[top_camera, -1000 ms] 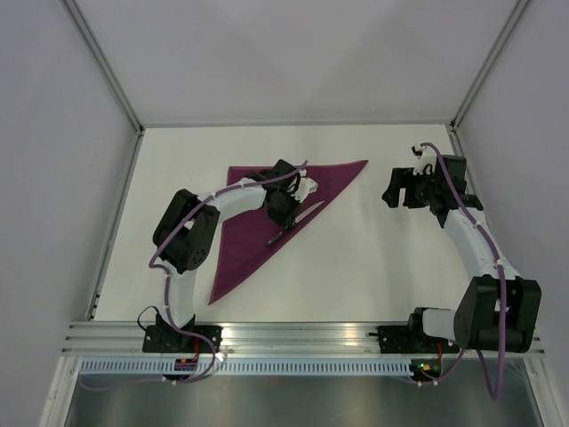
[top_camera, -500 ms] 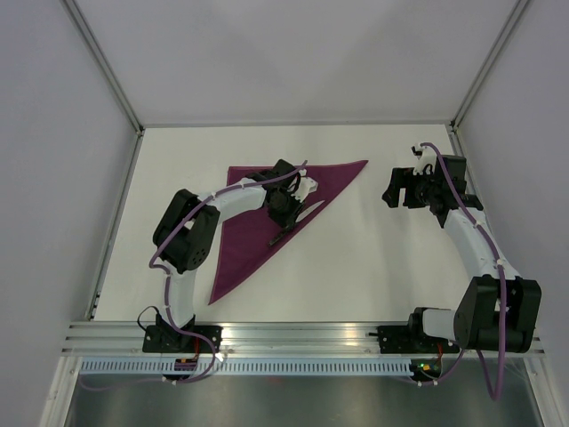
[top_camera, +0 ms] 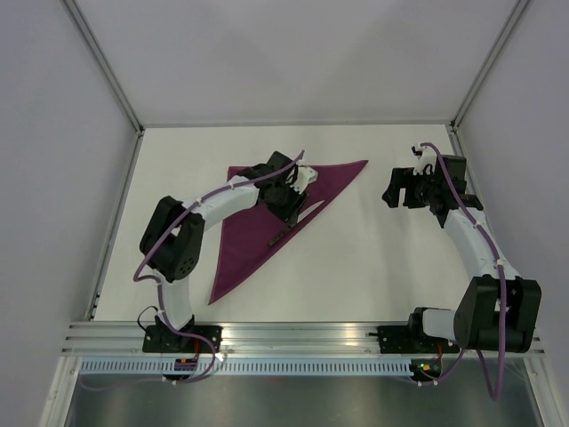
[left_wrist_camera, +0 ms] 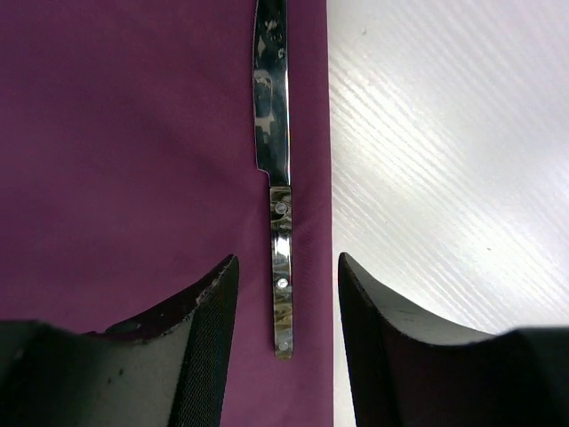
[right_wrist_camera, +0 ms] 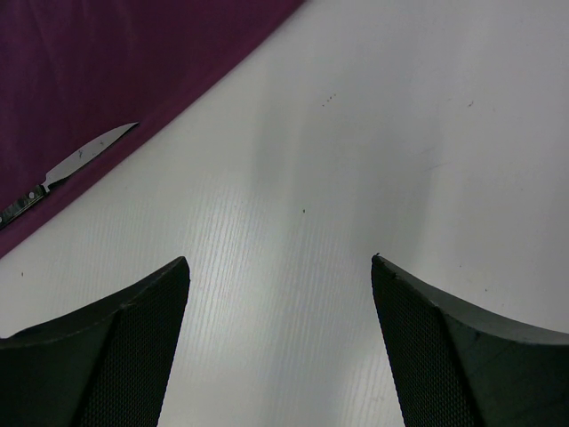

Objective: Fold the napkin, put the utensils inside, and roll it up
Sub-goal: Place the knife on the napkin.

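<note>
The napkin [top_camera: 253,227], folded to a triangle, lies on the worktop [top_camera: 382,258]. The knife [left_wrist_camera: 277,178] rests on it just inside the long edge and parallel to it. The left hand [left_wrist_camera: 286,267] hangs released, one finger on either side of the handle. It should probably lift straight up, so neither finger drags the thin, glossy, slippery-looking cloth. The blade is mirror-bright steel and the slim handle is riveted. The right hand [right_wrist_camera: 280,267] is released over the worktop, well apart.
</note>
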Motion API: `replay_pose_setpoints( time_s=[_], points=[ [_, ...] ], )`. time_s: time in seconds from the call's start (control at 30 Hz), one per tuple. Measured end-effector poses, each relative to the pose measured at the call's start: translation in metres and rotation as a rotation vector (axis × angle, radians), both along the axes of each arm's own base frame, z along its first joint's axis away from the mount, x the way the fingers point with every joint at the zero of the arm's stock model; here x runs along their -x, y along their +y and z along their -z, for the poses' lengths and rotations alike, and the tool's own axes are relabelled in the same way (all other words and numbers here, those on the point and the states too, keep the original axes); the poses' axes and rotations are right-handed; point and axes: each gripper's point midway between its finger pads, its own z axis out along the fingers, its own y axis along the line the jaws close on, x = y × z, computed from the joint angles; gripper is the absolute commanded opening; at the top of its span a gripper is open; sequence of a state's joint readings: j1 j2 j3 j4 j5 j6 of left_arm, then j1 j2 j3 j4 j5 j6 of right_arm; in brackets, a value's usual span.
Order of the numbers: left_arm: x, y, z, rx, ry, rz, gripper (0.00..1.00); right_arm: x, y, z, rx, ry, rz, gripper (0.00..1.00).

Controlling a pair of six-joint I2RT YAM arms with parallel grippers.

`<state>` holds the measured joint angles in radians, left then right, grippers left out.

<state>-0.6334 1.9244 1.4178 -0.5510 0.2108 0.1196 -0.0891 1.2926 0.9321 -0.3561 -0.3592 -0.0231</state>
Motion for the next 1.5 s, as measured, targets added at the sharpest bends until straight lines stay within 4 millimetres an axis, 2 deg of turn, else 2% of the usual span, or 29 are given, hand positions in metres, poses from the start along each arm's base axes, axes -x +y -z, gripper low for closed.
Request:
replay_pose_setpoints(
  time_s=[0.1,0.27,0.37,0.43,0.53,0.67,0.73,0.8,0.97,1.07,1.23,1.37,1.5],
  points=[
    [-0.004,0.001,-0.022,0.018,-0.051,-0.014,0.56,0.000,0.000,0.000,0.000,0.000,0.000,0.88],
    [-0.017,0.014,-0.066,0.018,-0.181,-0.110,0.61,0.000,0.000,-0.001,-0.002,-0.005,-0.002,0.88],
    [-0.023,0.029,-0.110,0.039,-0.287,-0.212,0.63,0.001,0.004,-0.007,0.001,-0.024,-0.012,0.88],
    [-0.022,0.044,-0.151,0.070,-0.365,-0.295,0.63,0.002,0.016,-0.013,0.013,-0.045,-0.042,0.88],
    [-0.017,0.071,-0.226,0.156,-0.503,-0.433,0.63,0.008,0.056,-0.019,0.031,-0.075,-0.153,0.87],
    [0.010,0.114,-0.314,0.284,-0.653,-0.591,0.63,0.026,0.121,-0.019,0.073,-0.101,-0.343,0.86],
    [0.033,0.140,-0.349,0.345,-0.713,-0.664,0.64,0.040,0.160,-0.019,0.103,-0.120,-0.454,0.86],
    [0.050,0.159,-0.364,0.376,-0.742,-0.709,0.64,0.056,0.201,-0.021,0.132,-0.154,-0.569,0.85],
    [0.087,0.196,-0.373,0.413,-0.748,-0.807,0.63,0.117,0.314,-0.016,0.182,-0.241,-0.881,0.82],
    [0.099,0.206,-0.361,0.400,-0.714,-0.848,0.61,0.154,0.357,0.003,0.214,-0.258,-1.023,0.77],
    [0.111,0.217,-0.344,0.372,-0.660,-0.898,0.59,0.203,0.394,0.040,0.302,-0.258,-1.191,0.72],
    [0.121,0.224,-0.339,0.374,-0.635,-0.929,0.58,0.232,0.420,0.056,0.321,-0.290,-1.292,0.67],
    [0.130,0.232,-0.338,0.382,-0.632,-0.956,0.58,0.241,0.433,0.064,0.317,-0.317,-1.330,0.66]
  ],
)
